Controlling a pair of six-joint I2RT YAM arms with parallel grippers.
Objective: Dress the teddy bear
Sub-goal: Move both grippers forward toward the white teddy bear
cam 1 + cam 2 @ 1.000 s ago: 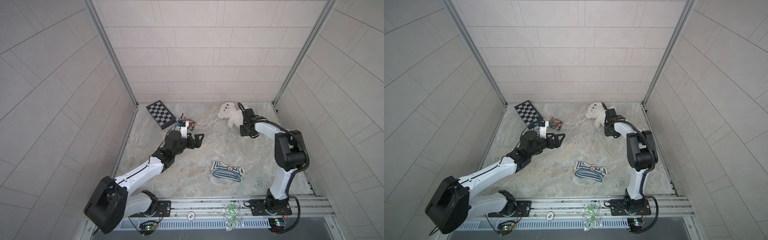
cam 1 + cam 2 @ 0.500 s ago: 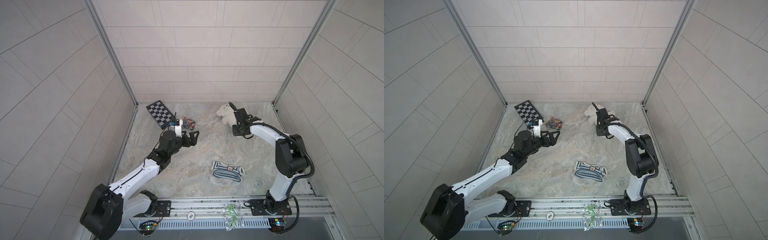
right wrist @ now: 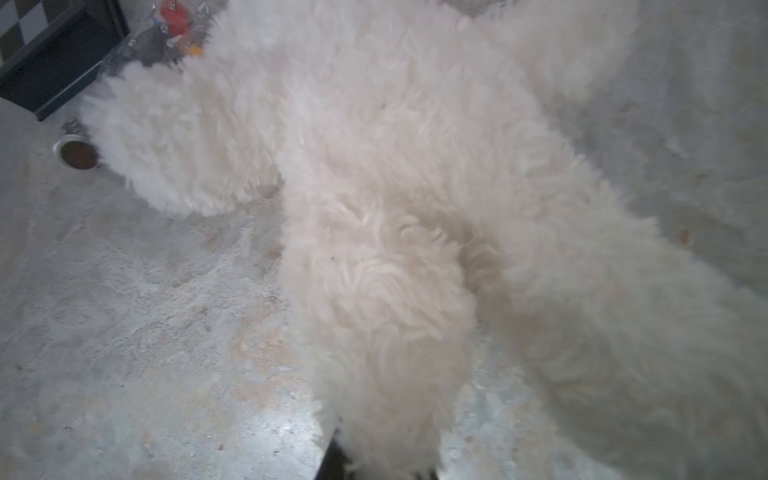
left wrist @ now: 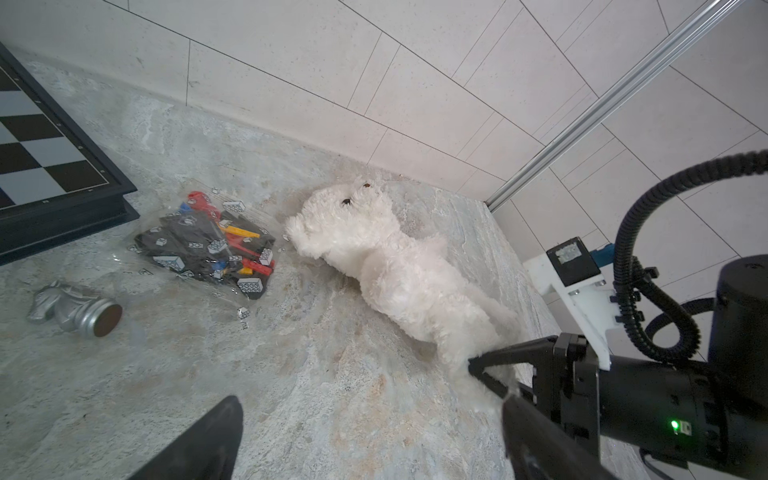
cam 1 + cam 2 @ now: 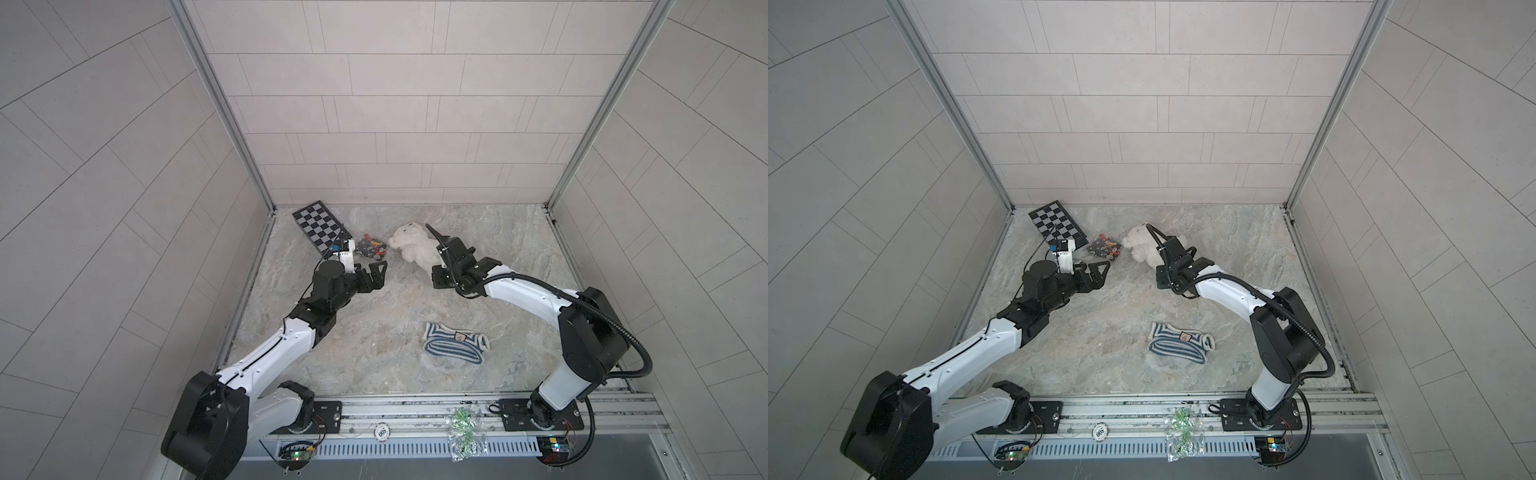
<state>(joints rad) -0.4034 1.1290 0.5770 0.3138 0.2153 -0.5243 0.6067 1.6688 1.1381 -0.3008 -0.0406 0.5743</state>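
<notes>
The teddy bear (image 5: 409, 245) (image 5: 1142, 247) is fluffy and white and lies on the stone floor near the back, its head toward the bag of bricks. In the left wrist view the teddy bear (image 4: 395, 266) lies on its back with its dark eyes showing. My right gripper (image 5: 434, 268) (image 5: 1158, 270) (image 3: 382, 469) is shut on one of its legs, and white fur (image 3: 395, 208) fills the right wrist view. My left gripper (image 5: 376, 274) (image 5: 1100, 272) (image 4: 374, 449) stands open and empty a little left of the bear. The striped shirt (image 5: 455, 347) (image 5: 1179, 343) lies crumpled nearer the front.
A chessboard (image 5: 320, 224) (image 4: 50, 166) lies in the back left corner. A clear bag of coloured bricks (image 5: 372, 247) (image 4: 208, 245) sits beside the bear's head, and a silver chess knight (image 4: 70, 307) lies on its side. A bag of green parts (image 5: 461, 432) rests on the front rail.
My right gripper has closed on the bear's leg and pulled the bear leftward from the back right toward the bag of bricks. The left gripper has drawn back slightly to the left and stays open.
</notes>
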